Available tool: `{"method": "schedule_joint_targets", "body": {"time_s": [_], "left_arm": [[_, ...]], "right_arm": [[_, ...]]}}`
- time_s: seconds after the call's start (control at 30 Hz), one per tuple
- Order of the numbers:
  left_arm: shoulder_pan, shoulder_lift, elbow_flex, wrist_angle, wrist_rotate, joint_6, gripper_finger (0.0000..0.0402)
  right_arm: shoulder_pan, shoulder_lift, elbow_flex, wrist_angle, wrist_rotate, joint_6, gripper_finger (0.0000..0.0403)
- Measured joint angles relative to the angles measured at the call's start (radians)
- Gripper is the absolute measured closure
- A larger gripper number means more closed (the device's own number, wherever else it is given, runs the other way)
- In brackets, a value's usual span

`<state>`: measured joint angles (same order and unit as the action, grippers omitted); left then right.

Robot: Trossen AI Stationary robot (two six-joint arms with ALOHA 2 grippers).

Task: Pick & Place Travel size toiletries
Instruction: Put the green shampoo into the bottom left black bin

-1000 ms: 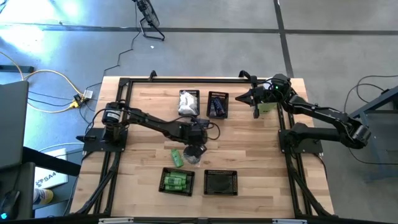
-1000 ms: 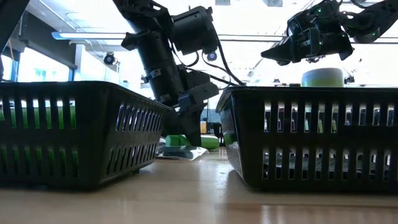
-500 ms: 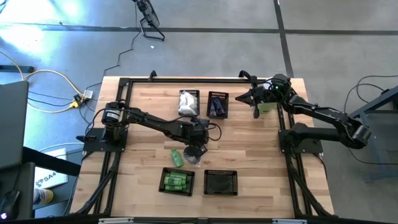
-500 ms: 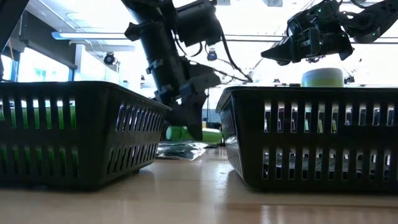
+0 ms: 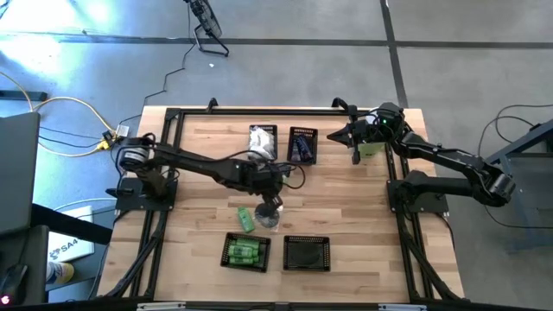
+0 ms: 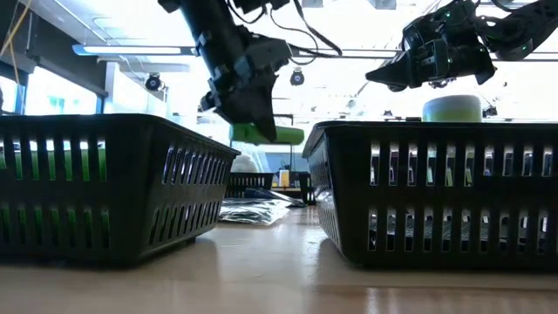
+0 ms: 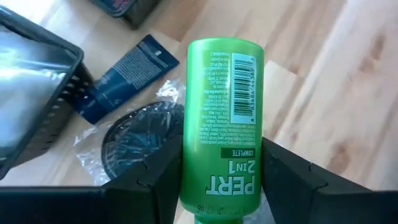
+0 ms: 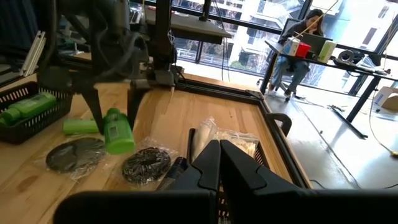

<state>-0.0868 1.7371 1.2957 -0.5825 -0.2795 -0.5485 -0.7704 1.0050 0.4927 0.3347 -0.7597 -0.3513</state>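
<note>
My left gripper (image 5: 270, 206) hangs over the middle of the table, shut on a bright green bottle (image 7: 224, 118), which also shows in the low view (image 6: 266, 133). Below it on the wood lie a second green bottle (image 5: 245, 218), a dark blue tube (image 7: 127, 73) and a dark disc in clear wrap (image 7: 142, 142). The near-left black basket (image 5: 246, 252) holds several green bottles. My right gripper (image 5: 339, 135) waits shut at the far right, above a pale-green cylinder (image 5: 370, 149). My left gripper pinches the green bottle's two opposite sides (image 7: 186, 180) between its two fingers, at the end nearer the wrist. The fingers slant down from the table's left and lie along the bottle. It juts out past the fingertips, lifted clear of the table.
A black basket (image 5: 307, 253) of dark wrapped things stands near right of centre. At the far side, one basket (image 5: 262, 141) holds white packets and another (image 5: 302, 145) holds dark blue pieces. Another wrapped disc (image 8: 146, 163) lies on the wood. A person sits at a desk (image 8: 298, 46) beyond the table.
My left gripper has risen from just above the table, taking the green bottle with it. The bottle now hangs higher, level with the basket rims in the low view. The wrapped disc and the other green bottle stayed on the wood.
</note>
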Motion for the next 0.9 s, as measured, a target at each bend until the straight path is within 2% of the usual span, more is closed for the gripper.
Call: {"method": "schedule_joint_targets", "body": {"time_s": [0.23,0.53,0.7,0.9], "left_arm": [[-0.041,-0.045,0.0,-0.026,0.001,0.065,0.022],[-0.158,-0.061,-0.002,-0.111,-0.005,0.08,0.022],[-0.256,-0.061,-0.002,-0.109,-0.048,0.044,0.022],[-0.377,-0.061,-0.002,-0.109,-0.064,-0.072,0.022]], "right_arm": [[0.0,0.0,0.0,0.0,0.001,-0.02,0.0399],[0.0,0.0,0.0,0.047,0.001,0.081,0.0399],[0.0,0.0,0.0,0.108,0.001,0.165,0.0399],[0.0,0.0,0.0,0.126,0.001,0.258,0.0399]]}}
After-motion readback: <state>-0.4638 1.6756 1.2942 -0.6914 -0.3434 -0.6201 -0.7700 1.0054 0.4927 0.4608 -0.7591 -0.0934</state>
